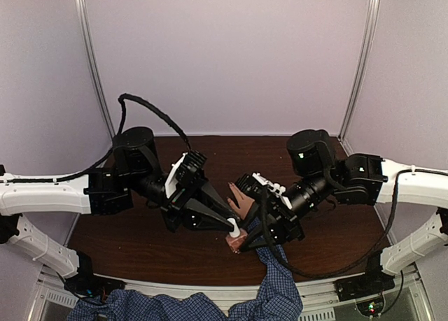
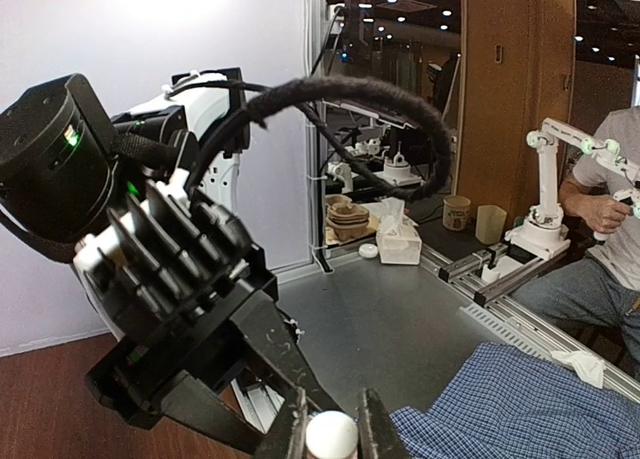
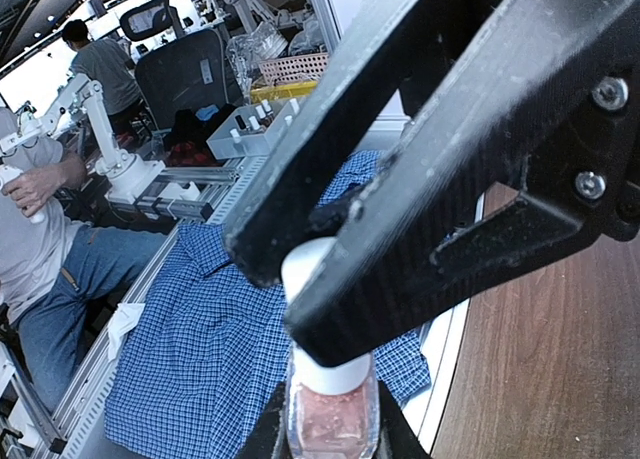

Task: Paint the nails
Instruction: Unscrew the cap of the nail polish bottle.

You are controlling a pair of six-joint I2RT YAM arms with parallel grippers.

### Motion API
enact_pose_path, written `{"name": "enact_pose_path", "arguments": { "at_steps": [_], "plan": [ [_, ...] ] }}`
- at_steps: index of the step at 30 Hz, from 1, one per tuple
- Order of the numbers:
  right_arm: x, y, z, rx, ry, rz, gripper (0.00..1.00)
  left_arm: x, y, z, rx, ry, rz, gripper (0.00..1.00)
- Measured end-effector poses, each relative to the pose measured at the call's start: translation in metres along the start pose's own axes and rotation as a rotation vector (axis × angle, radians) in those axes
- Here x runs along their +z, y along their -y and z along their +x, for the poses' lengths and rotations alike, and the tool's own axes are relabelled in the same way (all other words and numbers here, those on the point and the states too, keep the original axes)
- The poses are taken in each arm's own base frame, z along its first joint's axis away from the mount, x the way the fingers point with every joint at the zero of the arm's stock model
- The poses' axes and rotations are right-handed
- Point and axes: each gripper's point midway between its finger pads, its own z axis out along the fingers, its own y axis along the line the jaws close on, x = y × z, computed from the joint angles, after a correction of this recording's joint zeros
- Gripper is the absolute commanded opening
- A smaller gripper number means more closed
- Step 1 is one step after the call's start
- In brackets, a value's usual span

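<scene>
A light-skinned human hand (image 1: pixel 242 201) with a blue checked sleeve (image 1: pixel 276 279) lies on the brown table between my two grippers, fingers pointing up-left. Its nails are too small to make out. My left gripper (image 1: pixel 233 227) is shut on the white cap (image 2: pixel 331 436) of a small nail-polish bottle. My right gripper (image 1: pixel 242 243) is shut on the bottle's pinkish glass body (image 3: pixel 332 424) from the right. In the right wrist view the left gripper's black fingers (image 3: pixel 450 169) clamp the cap (image 3: pixel 322 371) just above the glass. The bottle hangs just in front of the hand's wrist.
The brown table (image 1: pixel 133 244) is walled by pale panels with metal posts (image 1: pixel 360 62). A black cable (image 1: pixel 150 111) loops over the left arm. The blue checked shirt (image 1: pixel 175 308) spreads past the near table edge. The right arm's cable (image 1: pixel 329 268) droops over the table.
</scene>
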Motion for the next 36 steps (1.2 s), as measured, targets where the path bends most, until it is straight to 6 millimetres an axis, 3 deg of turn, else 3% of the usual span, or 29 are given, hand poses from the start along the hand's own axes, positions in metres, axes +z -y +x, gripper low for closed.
{"name": "enact_pose_path", "arguments": {
  "at_steps": [7,19,27,36],
  "plan": [
    [-0.005,0.017,-0.001,-0.009,-0.003,0.111,0.00,-0.006,-0.013,0.001,-0.019,-0.020,-0.095,0.01],
    [-0.035,0.071,0.002,-0.002,-0.026,0.473,0.00,-0.028,-0.066,0.008,-0.050,-0.057,-0.428,0.00],
    [-0.059,0.112,0.004,0.008,-0.043,0.743,0.00,-0.053,-0.107,0.016,-0.113,-0.059,-0.723,0.00],
    [-0.072,0.155,0.016,0.031,-0.107,0.959,0.00,-0.083,-0.145,0.039,-0.258,-0.012,-1.030,0.00]
  ]
}}
